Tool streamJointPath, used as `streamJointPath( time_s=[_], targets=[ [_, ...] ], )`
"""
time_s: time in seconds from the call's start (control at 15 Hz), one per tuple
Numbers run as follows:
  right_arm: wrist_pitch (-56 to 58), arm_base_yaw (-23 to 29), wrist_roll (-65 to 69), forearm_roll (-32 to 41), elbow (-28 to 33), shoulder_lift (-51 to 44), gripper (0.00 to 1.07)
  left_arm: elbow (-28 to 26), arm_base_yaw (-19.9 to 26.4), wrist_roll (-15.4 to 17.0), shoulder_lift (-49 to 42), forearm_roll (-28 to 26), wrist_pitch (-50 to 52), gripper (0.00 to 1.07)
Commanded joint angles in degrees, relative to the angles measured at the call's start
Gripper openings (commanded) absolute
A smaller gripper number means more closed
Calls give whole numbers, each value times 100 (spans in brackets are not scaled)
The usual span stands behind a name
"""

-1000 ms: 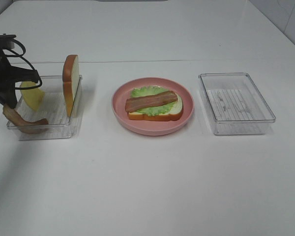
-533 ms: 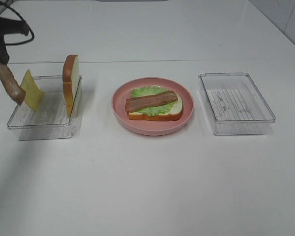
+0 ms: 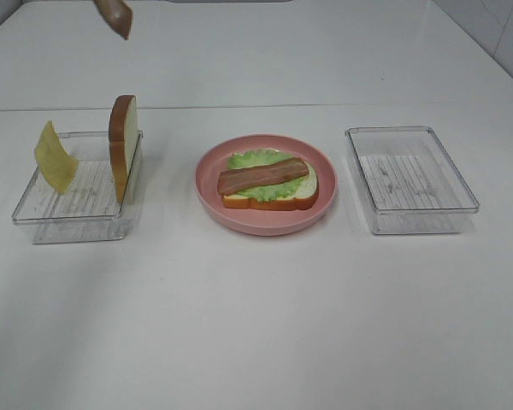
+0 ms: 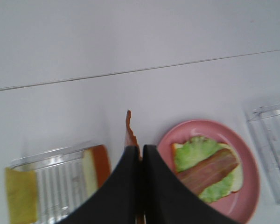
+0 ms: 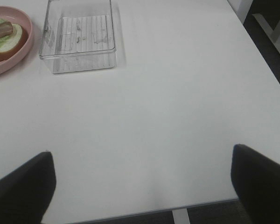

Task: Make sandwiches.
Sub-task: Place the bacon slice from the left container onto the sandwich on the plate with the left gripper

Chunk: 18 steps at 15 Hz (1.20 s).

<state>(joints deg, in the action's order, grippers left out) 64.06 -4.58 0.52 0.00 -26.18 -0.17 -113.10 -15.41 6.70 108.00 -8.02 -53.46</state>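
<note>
On the pink plate (image 3: 207, 184) lies a bread slice (image 3: 301, 196) topped with lettuce (image 3: 250, 160) and a bacon strip (image 3: 263, 178). In the left clear tray (image 3: 68, 224) a second bread slice (image 3: 124, 145) stands on edge and a yellow cheese square (image 3: 55, 157) leans on the wall. My left gripper (image 4: 141, 150) is shut on another bacon strip (image 4: 129, 133), high above the table between tray and plate; only the strip's end (image 3: 117, 17) shows at the top of the exterior view. My right gripper (image 5: 142, 186) is open over bare table, holding nothing.
An empty clear tray (image 3: 410, 179) stands right of the plate, also in the right wrist view as the tray (image 5: 79, 37) beside the plate rim (image 5: 11, 64). The table's edge (image 5: 186, 205) lies close under the right gripper.
My left gripper has lifted the bacon strip out of the left tray and carried it up and to the right, leaving the top of the exterior view. The cheese stays in the tray.
</note>
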Motion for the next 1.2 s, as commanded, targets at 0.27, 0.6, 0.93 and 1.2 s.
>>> streamJointPath(
  time_s=[0.27, 0.6, 0.93, 1.2],
  targets=[
    [-17, -34, -52, 0, -29, -178, 99, -29, -705, -756, 985, -2338, 739, 0],
    [-17, -34, -52, 0, -29, -178, 99, -29, -1140, -1788, 2200, -4538, 1306, 0],
    [-17, -34, -52, 0, -29, -178, 99, -29, -1140, -1770, 2865, -4675, 1283, 0],
    [-17, -34, -52, 0, -29, -178, 99, -29, -1106, -934, 2922, -3782, 1226, 0]
  ],
)
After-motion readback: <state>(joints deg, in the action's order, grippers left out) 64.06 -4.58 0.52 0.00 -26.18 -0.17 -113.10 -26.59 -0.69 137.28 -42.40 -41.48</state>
